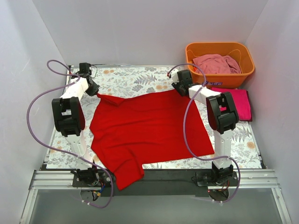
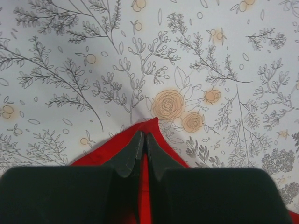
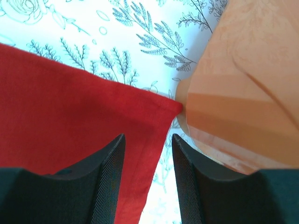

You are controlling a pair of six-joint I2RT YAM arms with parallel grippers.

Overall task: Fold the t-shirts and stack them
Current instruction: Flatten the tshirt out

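The red t-shirt (image 1: 147,128) lies spread over the middle of the floral surface (image 1: 131,79). One flap reaches the near edge, and the straight far edge runs left to right. That far edge is what my next move depends on, because each end of it meets an arm.

At the left end, the left tool (image 1: 92,87) is closed on the corner. In its wrist view the jaws are pressed together (image 2: 144,137) with the red point of cloth (image 2: 149,126) poking out just beyond them.

At the right end, the right tool (image 1: 181,84) hangs over the other corner with its jaws apart (image 3: 148,140), holding nothing. The cloth (image 3: 70,107) lies under the left jaw and off to that side. The corner tip sits just ahead of the gap and touches or nearly touches the orange basket (image 3: 243,84).

I judge the right arm is the one to act. It should ease forward and down onto that corner without nudging the basket.

The pale pink t-shirt (image 1: 216,63) sits in the basket, and the magenta t-shirt (image 1: 239,103) lies folded just in front of it.
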